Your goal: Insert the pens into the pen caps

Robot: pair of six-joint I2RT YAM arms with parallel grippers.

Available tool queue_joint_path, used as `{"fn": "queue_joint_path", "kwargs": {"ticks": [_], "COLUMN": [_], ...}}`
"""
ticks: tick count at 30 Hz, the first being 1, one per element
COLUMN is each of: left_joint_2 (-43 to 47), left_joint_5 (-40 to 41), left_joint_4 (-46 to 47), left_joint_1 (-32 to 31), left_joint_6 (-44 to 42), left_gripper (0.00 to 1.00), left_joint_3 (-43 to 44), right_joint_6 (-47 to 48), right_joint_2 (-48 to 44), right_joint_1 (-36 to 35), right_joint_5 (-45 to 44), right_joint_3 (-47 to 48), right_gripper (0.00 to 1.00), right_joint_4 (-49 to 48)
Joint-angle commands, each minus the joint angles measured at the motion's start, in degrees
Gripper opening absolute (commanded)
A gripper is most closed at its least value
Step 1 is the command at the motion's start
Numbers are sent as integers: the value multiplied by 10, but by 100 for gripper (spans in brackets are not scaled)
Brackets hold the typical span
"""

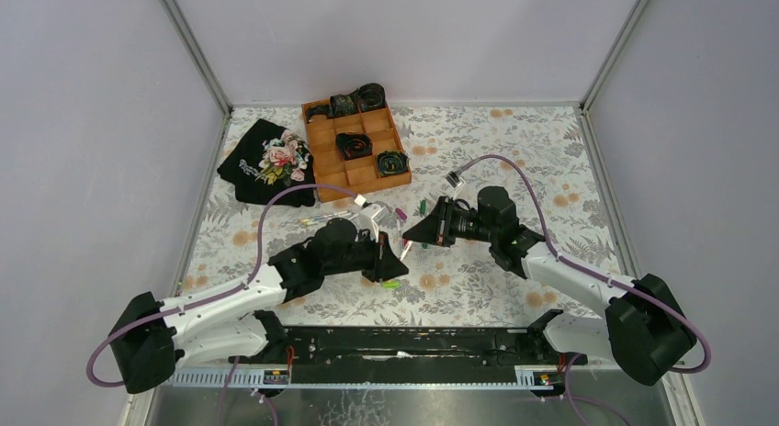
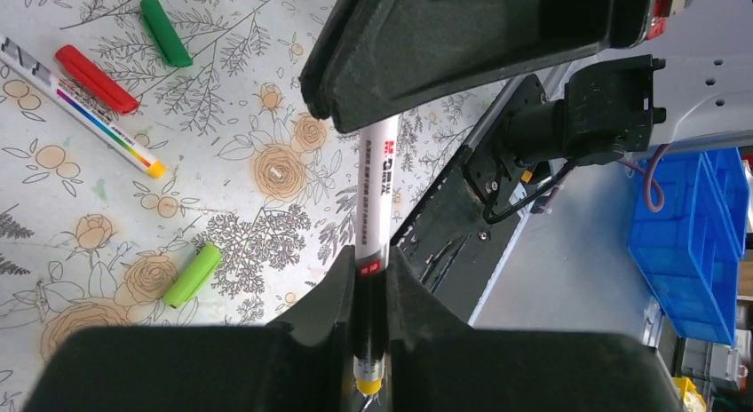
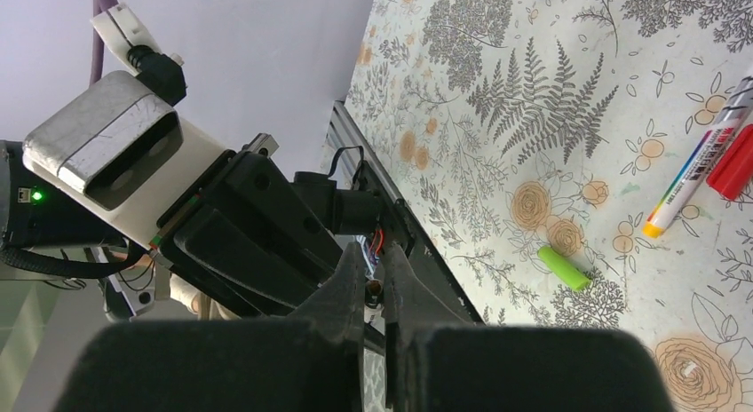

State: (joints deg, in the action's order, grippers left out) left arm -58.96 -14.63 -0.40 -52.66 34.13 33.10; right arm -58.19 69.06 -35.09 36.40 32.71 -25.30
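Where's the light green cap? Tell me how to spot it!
Find the flowery tablecloth, then the left arm. The lime green cap lies just below its jaws in the top view. Unlike the red cap and dark green cap, it is bright lime and lies by itself.

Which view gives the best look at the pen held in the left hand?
Left wrist view: the pen runs up mid-frame, its white printed barrel clear, from the left hand to the right hand. The top view shows only a tiny sliver between the hands; the right wrist view hides nearly all of it.
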Motion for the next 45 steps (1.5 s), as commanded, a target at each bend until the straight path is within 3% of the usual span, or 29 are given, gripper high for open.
{"fn": "queue_joint_path", "kwargs": {"ticks": [1, 5, 8, 11, 16, 21, 31, 45], "left_joint_2": [18, 44, 39, 29, 24, 34, 52, 71], "left_joint_5": [45, 114, 93, 40, 75, 173, 200, 271], "left_joint_4": [1, -20, -42, -51, -56, -72, -84, -101], "left_joint_1": [6, 30, 106, 211, 310, 315, 316, 315], "left_joint_6": [8, -8, -35, -60, -137, -175, -195, -216], "left_gripper": [0, 0, 0, 0, 0, 0, 0, 0], "left_joint_3": [7, 26, 61, 88, 106, 108, 115, 112], "right_joint_6": [19, 129, 192, 219, 219, 178, 98, 123], "right_joint_2": [-23, -29, -25, -14, 28, 65, 181, 243], "right_joint_1": [-2, -2, -7, -25, -78, -147, -230, -239], "right_joint_5": [10, -55, -125, -160, -178, -208, -220, -314], "right_joint_3": [10, 42, 64, 66, 55, 52, 68, 117], "right_gripper": [8, 40, 46, 51, 50, 54, 54, 55], "right_joint_4": [-11, 133, 237, 277, 276, 231, 118, 173]}}
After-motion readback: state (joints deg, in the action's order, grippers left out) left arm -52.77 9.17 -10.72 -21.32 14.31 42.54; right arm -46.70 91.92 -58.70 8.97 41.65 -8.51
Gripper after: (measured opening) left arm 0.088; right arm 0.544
